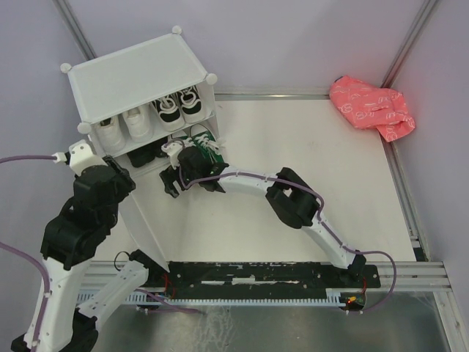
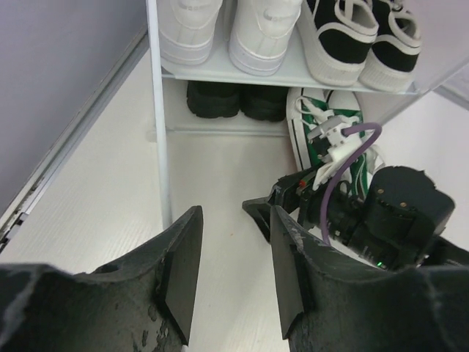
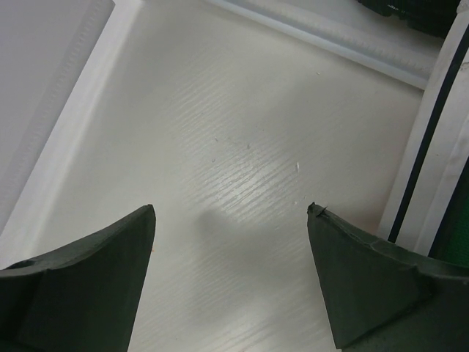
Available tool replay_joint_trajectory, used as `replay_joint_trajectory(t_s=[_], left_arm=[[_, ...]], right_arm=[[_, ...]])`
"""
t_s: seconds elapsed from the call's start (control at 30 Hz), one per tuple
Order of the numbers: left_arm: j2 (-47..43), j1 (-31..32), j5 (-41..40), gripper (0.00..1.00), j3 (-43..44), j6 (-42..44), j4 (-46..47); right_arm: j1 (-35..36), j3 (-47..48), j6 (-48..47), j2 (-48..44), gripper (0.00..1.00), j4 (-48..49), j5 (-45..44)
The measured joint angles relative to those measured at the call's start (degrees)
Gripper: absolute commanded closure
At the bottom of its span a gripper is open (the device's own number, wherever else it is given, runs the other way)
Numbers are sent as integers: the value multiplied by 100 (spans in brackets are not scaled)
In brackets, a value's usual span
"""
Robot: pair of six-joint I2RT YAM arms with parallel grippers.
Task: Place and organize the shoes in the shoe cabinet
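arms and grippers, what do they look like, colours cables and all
Both arms mix white links with bulky black joint housings, and a purple cable runs along each. The left gripper and right gripper have matte black, wedge-shaped fingers. A white plug sits on the right wrist.

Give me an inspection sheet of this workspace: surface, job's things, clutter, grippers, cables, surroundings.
Surface: white table, bare in the middle.
Job's things: shoe cabinet at the far left; white sneakers and black sneakers on its shelf; plain black shoes beneath; green sneakers at the cabinet's lower opening.
Clutter: pink bag, far right corner.
Grippers: left gripper half open, holding nothing; right gripper open, empty, by the green sneakers.
Cables: purple cable along the right arm.
Surroundings: grey walls, metal frame.
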State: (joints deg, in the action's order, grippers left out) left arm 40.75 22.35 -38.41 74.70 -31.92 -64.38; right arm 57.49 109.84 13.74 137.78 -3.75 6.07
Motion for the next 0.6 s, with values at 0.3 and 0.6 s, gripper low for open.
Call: replay_joint_trajectory(t_s=[0.3, 0.6], left_arm=[[-603, -2, 413, 34, -350, 234, 667], [-1045, -9, 780, 29, -348, 839, 776]], right_arm=[[98, -92, 236, 76, 7, 660, -522], [275, 767, 404, 745, 5, 1305, -1040]])
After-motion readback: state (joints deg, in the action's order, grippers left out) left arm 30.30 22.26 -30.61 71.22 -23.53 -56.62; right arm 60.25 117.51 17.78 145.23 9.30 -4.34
